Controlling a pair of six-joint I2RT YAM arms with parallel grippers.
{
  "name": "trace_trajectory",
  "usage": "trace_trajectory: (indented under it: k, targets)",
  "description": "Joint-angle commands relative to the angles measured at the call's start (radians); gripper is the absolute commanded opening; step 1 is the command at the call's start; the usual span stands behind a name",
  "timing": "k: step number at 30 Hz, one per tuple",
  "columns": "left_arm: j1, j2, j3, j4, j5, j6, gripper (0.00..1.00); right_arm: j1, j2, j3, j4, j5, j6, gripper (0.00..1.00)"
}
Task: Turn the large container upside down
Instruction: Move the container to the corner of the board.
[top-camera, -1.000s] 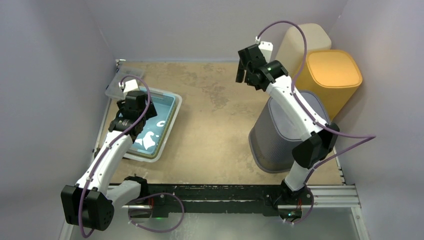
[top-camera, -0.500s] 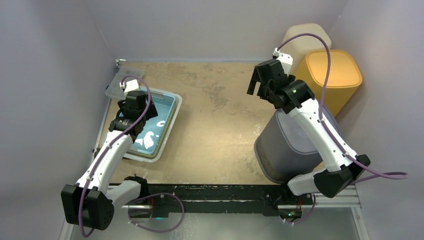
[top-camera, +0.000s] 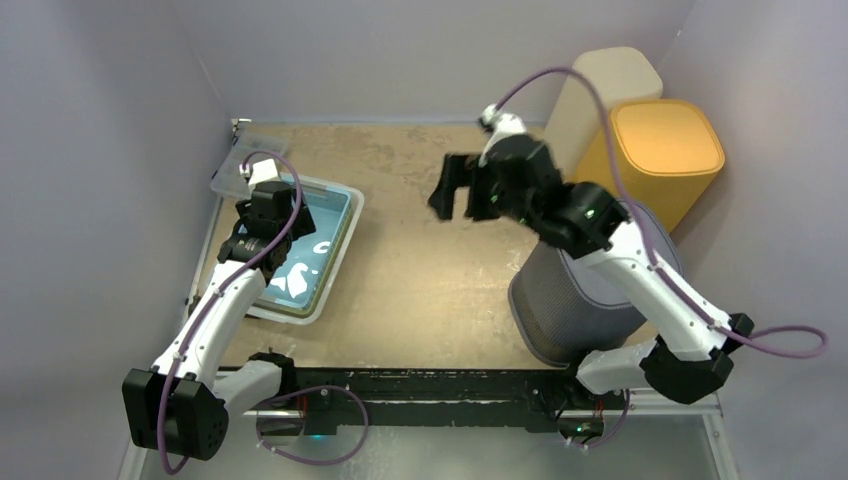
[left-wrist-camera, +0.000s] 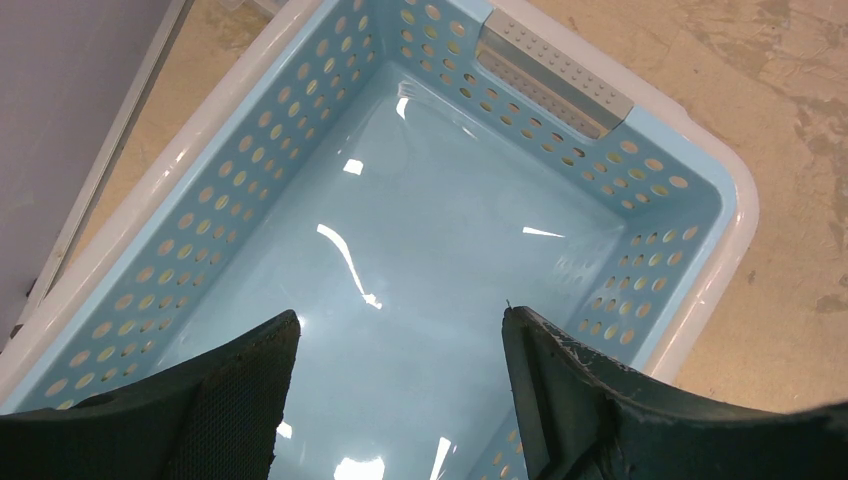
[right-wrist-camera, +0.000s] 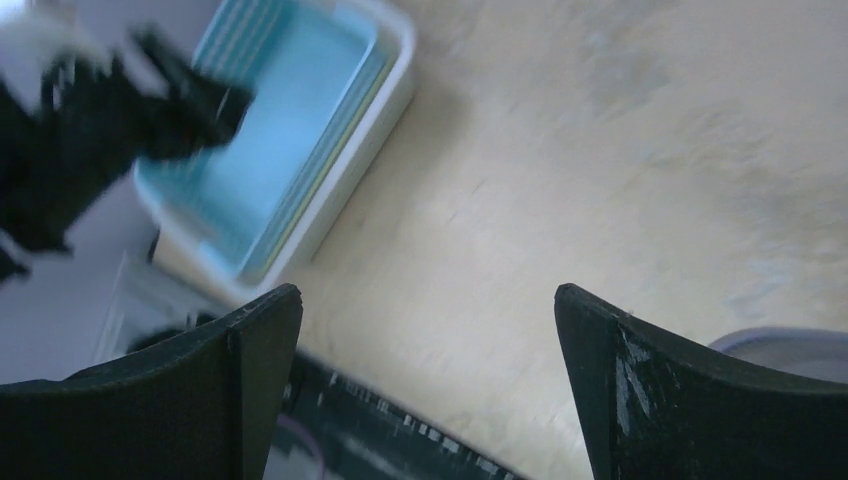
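A light blue perforated basket (top-camera: 318, 250) with a white rim lies open side up at the table's left. My left gripper (top-camera: 272, 240) hovers open and empty over it. In the left wrist view that gripper (left-wrist-camera: 400, 320) hangs above the basket's bare floor (left-wrist-camera: 430, 240). A tall grey mesh bin (top-camera: 575, 300) stands at the right, partly hidden by my right arm. My right gripper (top-camera: 447, 190) is open and empty, high over the table's middle. In the blurred right wrist view that gripper (right-wrist-camera: 428, 295) shows the basket (right-wrist-camera: 280, 150) far left and the bin's edge (right-wrist-camera: 790, 350) at the right.
A yellow bin (top-camera: 665, 150) and a beige bin (top-camera: 605, 85) stand bottom up at the back right corner. A clear plastic lid or tray (top-camera: 238, 160) lies at the back left. Purple walls close in the table. The black base rail (top-camera: 430, 385) runs along the near edge.
My right gripper has swung from the back right, near the beige bin, leftward over the table's middle, staying open. The grey bin shifted slightly right. The left arm has not moved.
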Motion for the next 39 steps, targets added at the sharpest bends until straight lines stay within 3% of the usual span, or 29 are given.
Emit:
trace_trajectory:
  k: [1, 7, 18, 30, 39]
  targets:
    - [0.006, -0.001, 0.018, 0.014, 0.0, 0.007, 0.73, 0.251, 0.06, -0.091, -0.109, 0.143, 0.183, 0.99]
    - [0.005, -0.002, 0.017, 0.015, 0.004, 0.005, 0.73, 0.443, 0.118, -0.213, -0.301, 0.3, 0.491, 0.98]
    - [0.005, -0.005, 0.016, 0.017, 0.014, 0.007, 0.73, 0.458, 0.002, -0.543, -0.384, 0.364, 0.751, 0.99]
    - [0.006, 0.003, 0.017, 0.017, 0.027, 0.006, 0.73, 0.206, -0.324, -0.699, -0.372, 0.411, 0.837, 0.99]
    - [0.005, 0.005, 0.016, 0.016, 0.029, 0.007, 0.73, 0.106, -0.358, -0.735, -0.371, 0.412, 0.806, 0.99]
